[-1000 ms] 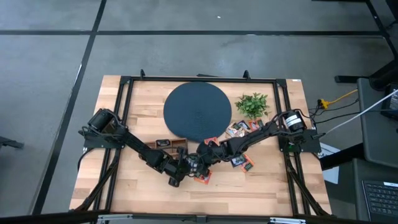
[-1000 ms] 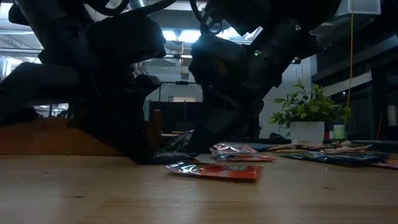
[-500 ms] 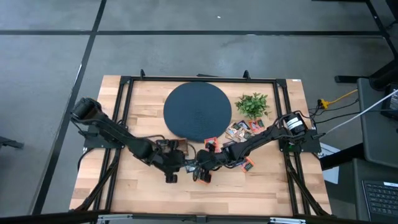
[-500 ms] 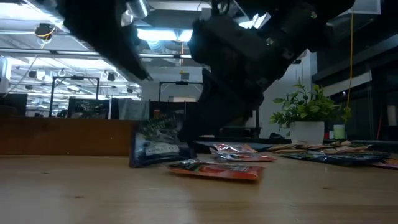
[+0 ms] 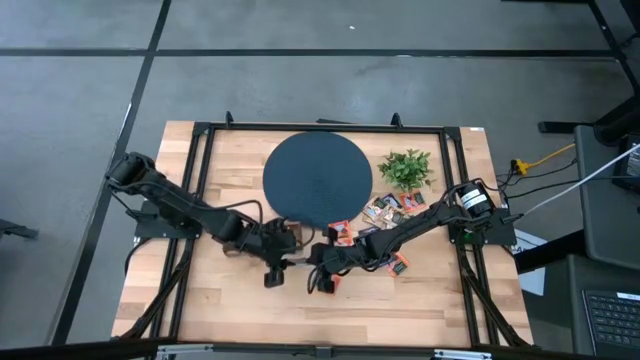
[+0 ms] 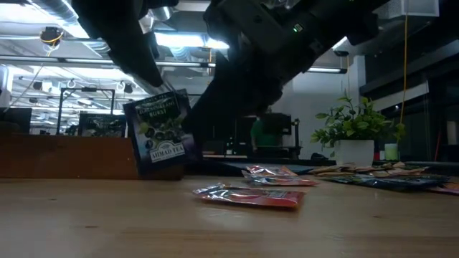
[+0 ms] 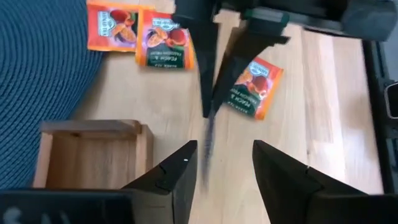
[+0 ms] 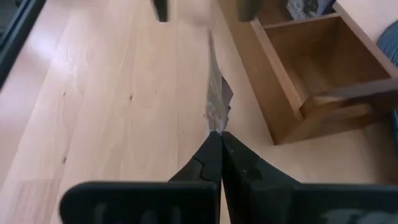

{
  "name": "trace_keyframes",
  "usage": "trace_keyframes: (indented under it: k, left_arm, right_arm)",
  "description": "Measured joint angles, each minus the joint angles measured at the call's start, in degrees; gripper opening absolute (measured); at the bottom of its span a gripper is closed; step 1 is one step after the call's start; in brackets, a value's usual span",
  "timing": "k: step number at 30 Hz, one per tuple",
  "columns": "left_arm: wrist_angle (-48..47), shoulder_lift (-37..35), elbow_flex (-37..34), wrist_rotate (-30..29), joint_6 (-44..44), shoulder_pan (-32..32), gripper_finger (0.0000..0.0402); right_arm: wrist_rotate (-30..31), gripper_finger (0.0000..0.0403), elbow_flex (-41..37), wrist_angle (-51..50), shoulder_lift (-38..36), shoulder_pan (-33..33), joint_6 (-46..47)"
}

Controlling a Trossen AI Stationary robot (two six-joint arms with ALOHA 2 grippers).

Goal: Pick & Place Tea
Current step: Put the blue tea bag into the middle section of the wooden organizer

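1. Dark fingers of the right gripper (image 8: 219, 140) are pinched together on the edge of a dark sachet (image 6: 159, 131), holding it upright just above the wooden table (image 5: 440, 300).
2. The left gripper (image 7: 221, 163) faces it with fingers spread apart and empty, on either side of the sachet's thin edge.
3. An open wooden box (image 7: 93, 158) stands just beside them.
4. An orange-red sachet (image 6: 247, 196) lies flat near the lifted one; more sachets (image 5: 385, 207) lie between the dark round mat (image 5: 317, 178) and the potted plant (image 5: 406, 168).
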Motion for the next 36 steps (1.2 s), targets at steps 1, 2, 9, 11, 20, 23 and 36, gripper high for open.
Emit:
trace_keyframes:
  k: [1,2,9,11,20,23,36]
  left_arm:
    - [-0.11,0.00,0.00,-0.02,-0.01,0.11,0.0154]
    - [-0.36,0.00,0.00,-0.02,-0.01,0.29,0.0155]
    - [-3.66,0.00,0.00,-0.09,-0.84,1.27,0.0155]
    - [-3.82,0.00,0.00,-0.04,-0.82,1.25,0.0155]
    - [-3.92,0.00,0.02,-0.04,0.20,1.22,0.0155]
    - [-4.23,0.00,0.02,-0.04,0.21,1.22,0.0151]
    - [-5.68,0.00,0.02,1.56,2.20,1.22,0.0022]
  right_arm:
    - [0.01,0.0004,0.12,0.00,0.00,0.00,-0.22]
    - [0.00,0.0004,0.25,0.00,0.00,0.00,-0.46]
    - [0.02,0.0005,1.65,0.03,0.00,0.00,-2.85]
    - [0.02,0.0005,1.98,-0.01,0.00,0.00,-2.88]
    - [2.23,0.0005,2.97,0.06,0.00,0.00,-4.65]
    - [2.36,0.0005,2.97,0.15,0.00,-0.20,-4.74]
    - [2.40,0.0005,2.97,0.64,0.00,-0.92,-4.69]
